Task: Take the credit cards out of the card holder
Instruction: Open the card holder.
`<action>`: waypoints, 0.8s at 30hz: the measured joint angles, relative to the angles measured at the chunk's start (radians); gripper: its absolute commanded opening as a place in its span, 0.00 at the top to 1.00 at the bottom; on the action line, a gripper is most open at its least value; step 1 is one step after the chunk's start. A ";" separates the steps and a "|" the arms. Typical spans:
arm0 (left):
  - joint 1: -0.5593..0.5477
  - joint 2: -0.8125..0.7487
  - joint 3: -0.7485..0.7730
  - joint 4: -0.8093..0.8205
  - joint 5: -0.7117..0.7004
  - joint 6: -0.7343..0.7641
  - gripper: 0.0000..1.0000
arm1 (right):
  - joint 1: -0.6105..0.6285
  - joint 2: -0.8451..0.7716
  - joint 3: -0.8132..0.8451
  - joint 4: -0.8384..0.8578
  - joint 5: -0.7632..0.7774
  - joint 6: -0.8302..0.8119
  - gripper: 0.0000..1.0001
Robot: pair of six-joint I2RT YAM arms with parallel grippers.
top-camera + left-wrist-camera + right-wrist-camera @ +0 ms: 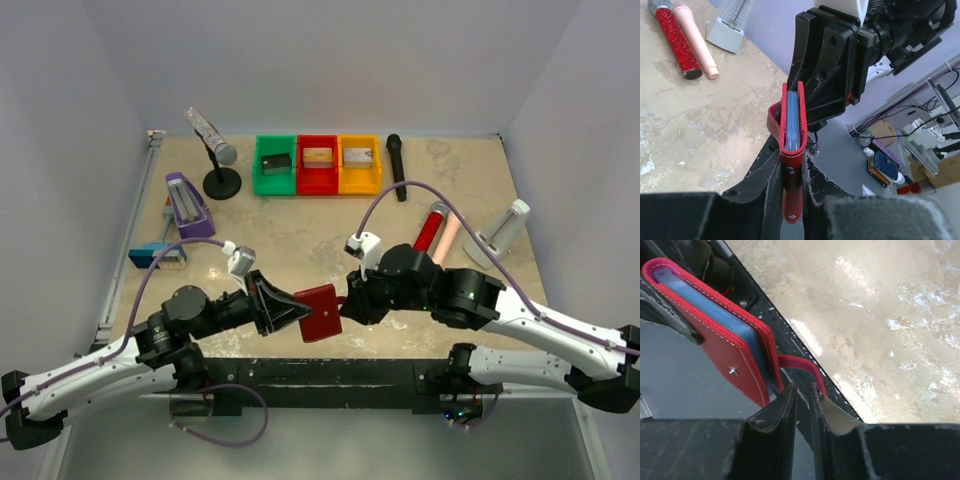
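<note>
Two hands meet at the card holder [322,312], held above the surface's [300,230] near edge.
The left hand [298,312] clamps it shut; the right hand's [345,302] fingers [775,415] sit nearly together at the tab strap [802,365], pinch unclear.

One card holder [320,312], three bins [259,168], three blocks [276,160], four microphones [396,165], two arms [90,375]
</note>
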 measured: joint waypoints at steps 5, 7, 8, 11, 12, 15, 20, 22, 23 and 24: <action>0.000 0.002 -0.005 0.050 0.050 0.019 1.00 | -0.001 -0.053 -0.007 0.032 -0.061 0.004 0.73; 0.005 0.003 -0.016 0.096 0.081 0.022 1.00 | -0.002 -0.074 -0.008 0.034 -0.079 0.006 0.73; 0.008 0.005 -0.021 0.114 0.096 0.022 1.00 | -0.003 -0.084 -0.008 0.033 -0.090 0.006 0.72; 0.020 0.018 -0.044 0.206 0.161 0.021 1.00 | -0.007 -0.102 -0.008 0.032 -0.119 0.007 0.71; 0.023 0.026 -0.051 0.240 0.184 0.020 1.00 | -0.008 -0.107 -0.008 0.031 -0.129 0.008 0.71; 0.032 0.053 -0.068 0.332 0.253 0.010 1.00 | -0.008 -0.119 -0.011 0.030 -0.150 0.010 0.70; 0.047 0.089 -0.089 0.468 0.351 -0.017 1.00 | -0.008 -0.159 -0.022 0.041 -0.189 0.022 0.66; 0.064 0.090 -0.092 0.504 0.374 -0.025 1.00 | -0.008 -0.178 -0.023 0.056 -0.199 0.027 0.63; 0.073 0.090 -0.092 0.518 0.382 -0.032 1.00 | -0.008 -0.189 -0.023 0.068 -0.209 0.031 0.62; 0.080 0.090 -0.092 0.529 0.389 -0.033 1.00 | -0.008 -0.195 -0.023 0.073 -0.213 0.034 0.61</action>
